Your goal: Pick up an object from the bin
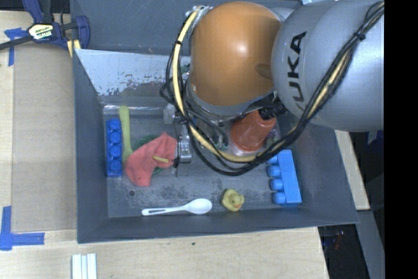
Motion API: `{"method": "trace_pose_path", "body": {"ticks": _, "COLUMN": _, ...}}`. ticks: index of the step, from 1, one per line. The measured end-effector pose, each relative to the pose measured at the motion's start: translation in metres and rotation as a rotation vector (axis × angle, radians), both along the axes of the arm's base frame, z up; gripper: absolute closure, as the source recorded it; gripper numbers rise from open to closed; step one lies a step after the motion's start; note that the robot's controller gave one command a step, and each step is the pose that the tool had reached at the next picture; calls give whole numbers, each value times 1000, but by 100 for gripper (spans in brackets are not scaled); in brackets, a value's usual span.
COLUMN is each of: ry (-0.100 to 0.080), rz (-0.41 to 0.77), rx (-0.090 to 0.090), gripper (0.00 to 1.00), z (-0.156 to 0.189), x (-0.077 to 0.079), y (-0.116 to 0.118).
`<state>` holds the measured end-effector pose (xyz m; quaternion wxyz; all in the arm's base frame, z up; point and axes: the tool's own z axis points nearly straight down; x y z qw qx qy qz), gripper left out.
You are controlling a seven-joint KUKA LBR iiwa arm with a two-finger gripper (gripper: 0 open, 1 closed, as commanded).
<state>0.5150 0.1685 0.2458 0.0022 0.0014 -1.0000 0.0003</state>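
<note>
My gripper [183, 148] reaches down below the orange dome, at the middle of the bin floor. Its tip stands at the right edge of a crumpled red soft thing [145, 159], touching or just over it. A small yellow piece [160, 159] lies on that red thing, close to the gripper. A red-orange bottle-like thing [252, 131] lies just right of the gripper, partly hidden under the arm's cables.
A long blue studded brick [114, 147] and a yellow-green strip [125, 129] lie along the left wall. A white plastic spoon [180, 208] and a small yellow lump [232, 200] lie near the front wall. A second blue brick [285, 178] sits front right.
</note>
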Motion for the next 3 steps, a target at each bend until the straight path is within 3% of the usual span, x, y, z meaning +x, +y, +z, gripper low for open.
{"method": "trace_pose_path", "body": {"ticks": 1, "ry": -7, "rz": -3, "rx": 2, "gripper": 0, "z": 4, "x": 2, "y": -1}}
{"method": "trace_pose_path", "body": {"ticks": 2, "ry": -13, "rz": -18, "rx": 3, "gripper": 0, "z": -56, "x": 7, "y": -18}}
{"method": "trace_pose_path", "body": {"ticks": 3, "ry": -16, "rz": 192, "rx": 3, "gripper": 0, "z": -100, "x": 28, "y": -38}}
